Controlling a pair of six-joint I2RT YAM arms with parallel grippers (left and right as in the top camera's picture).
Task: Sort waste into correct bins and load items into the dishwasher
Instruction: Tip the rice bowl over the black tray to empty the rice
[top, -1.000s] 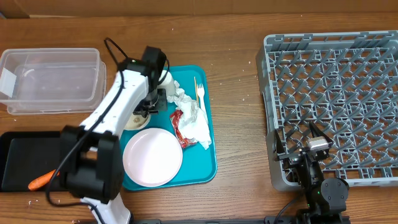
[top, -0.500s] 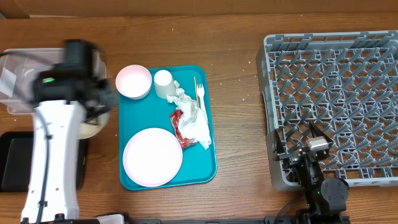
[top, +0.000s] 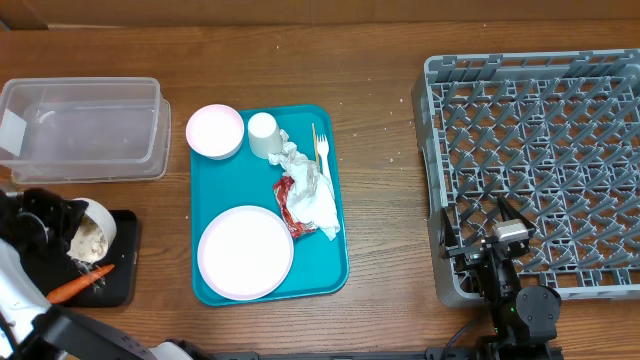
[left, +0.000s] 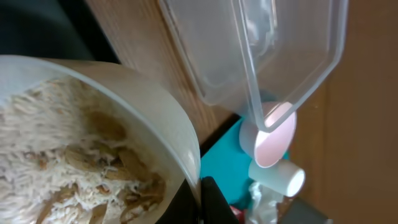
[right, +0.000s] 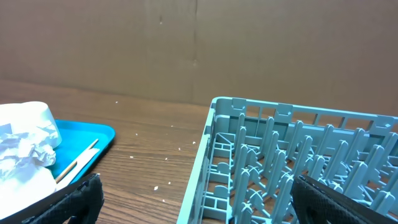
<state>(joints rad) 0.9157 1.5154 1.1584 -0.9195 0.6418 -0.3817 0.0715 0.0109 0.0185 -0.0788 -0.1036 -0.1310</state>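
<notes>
My left gripper (left: 200, 202) is shut on the rim of a small white bowl (top: 92, 234) holding pale rice scraps (left: 56, 155). The bowl hangs tilted over the black tray bin (top: 118, 275), where an orange carrot piece (top: 76, 287) lies. The clear tub (top: 82, 130) stands empty behind. On the teal tray (top: 335, 262) are a second bowl (top: 215, 131), a cup (top: 262, 134), a fork (top: 320, 150), crumpled napkins (top: 314, 200), a red wrapper (top: 284, 198) and a plate (top: 245, 252). My right gripper (right: 214, 200) is open over the near-left corner of the grey dish rack (top: 540, 150).
Brown wooden tabletop lies between the teal tray and the rack, dotted with small white crumbs (right: 163, 157). A brown wall (right: 199, 43) backs the table. The left arm's white link (top: 12, 290) fills the lower left corner.
The left arm has carried the rice bowl from the teal tray leftward and toward the front, to above the black tray. The right arm has not moved.
</notes>
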